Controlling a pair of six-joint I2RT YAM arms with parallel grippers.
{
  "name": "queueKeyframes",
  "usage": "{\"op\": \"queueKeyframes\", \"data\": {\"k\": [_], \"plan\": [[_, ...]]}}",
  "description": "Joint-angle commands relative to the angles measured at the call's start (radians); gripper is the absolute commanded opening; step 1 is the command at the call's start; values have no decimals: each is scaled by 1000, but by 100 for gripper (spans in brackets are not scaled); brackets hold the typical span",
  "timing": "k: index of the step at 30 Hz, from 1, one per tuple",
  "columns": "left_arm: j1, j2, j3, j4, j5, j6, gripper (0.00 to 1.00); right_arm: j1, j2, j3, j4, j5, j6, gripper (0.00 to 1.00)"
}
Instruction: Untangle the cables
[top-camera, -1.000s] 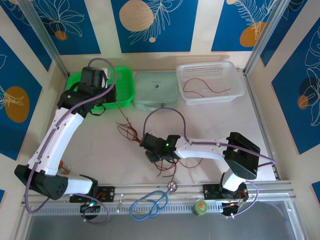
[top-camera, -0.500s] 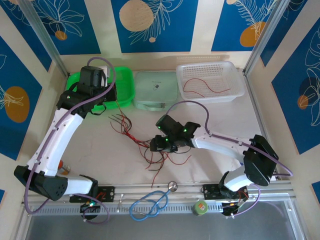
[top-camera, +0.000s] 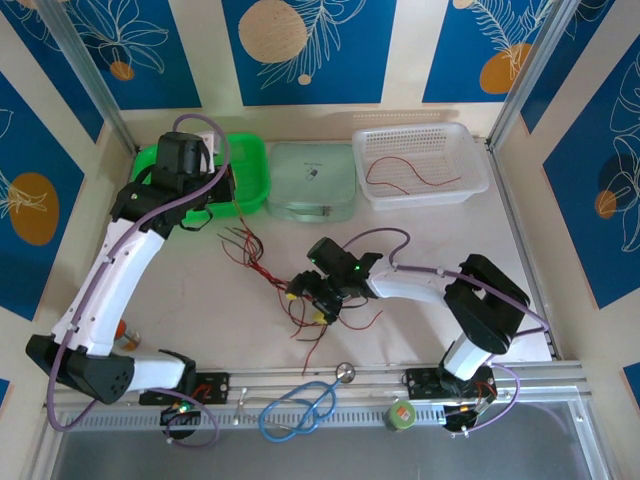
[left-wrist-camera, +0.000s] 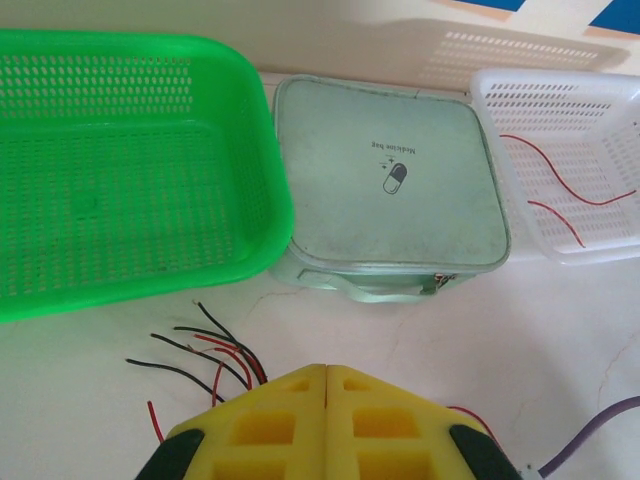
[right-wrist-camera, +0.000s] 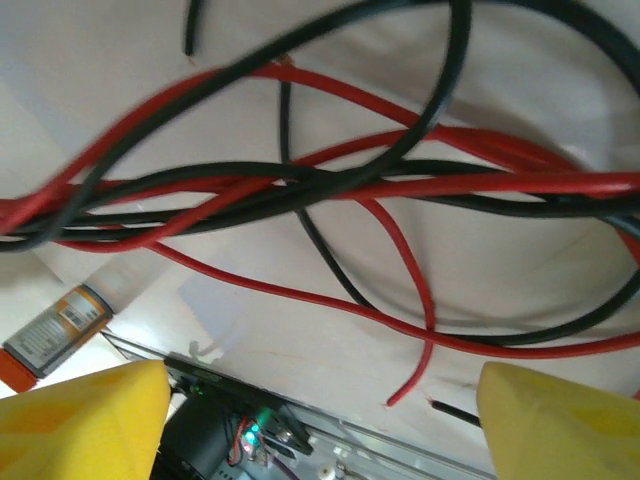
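The cables (top-camera: 268, 272) are a tangle of thin red and black wires spread across the middle of the table. My left gripper (top-camera: 222, 196) hangs above them near the green basket, its yellow fingers (left-wrist-camera: 270, 420) pressed together. A red strand rises to it from the tangle, and several wire ends (left-wrist-camera: 215, 350) fan out from under its tips. My right gripper (top-camera: 306, 306) is low over the tangle's right side, standing open. Its yellow fingertips (right-wrist-camera: 80, 415) are far apart, and twisted red and black cables (right-wrist-camera: 300, 185) lie just beyond them, not gripped.
A green basket (left-wrist-camera: 120, 170) stands at the back left, a pale green pouch (left-wrist-camera: 390, 190) beside it. A white basket (left-wrist-camera: 600, 110) at the back right holds two red wires. A blue stethoscope (top-camera: 300, 410) and green roll (top-camera: 402, 415) lie on the front rail. A small bottle (right-wrist-camera: 60, 330) lies front left.
My right gripper turned nearly in place over the tangle. The wire bundle shifted and spread slightly. My left arm has stayed still.
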Motion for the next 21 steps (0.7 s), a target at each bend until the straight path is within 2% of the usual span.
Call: {"op": "queueKeyframes", "data": {"k": [1,9,15,18,21], "plan": [[1,-32,-2,20,24,-8,0,-3,-56,-8,44,91,120,83],[1,-47,1,27,42,-8,0,-4,25,-47,119,121,240,83],[2,-72,22,20,73,-16,0,-11,66,-19,102,179,210,82],[1,-97,35,14,81,-20,0,-32,65,-11,62,223,165,73],[2,-123,54,-2,77,-18,0,-65,49,-20,27,271,114,60]]}}
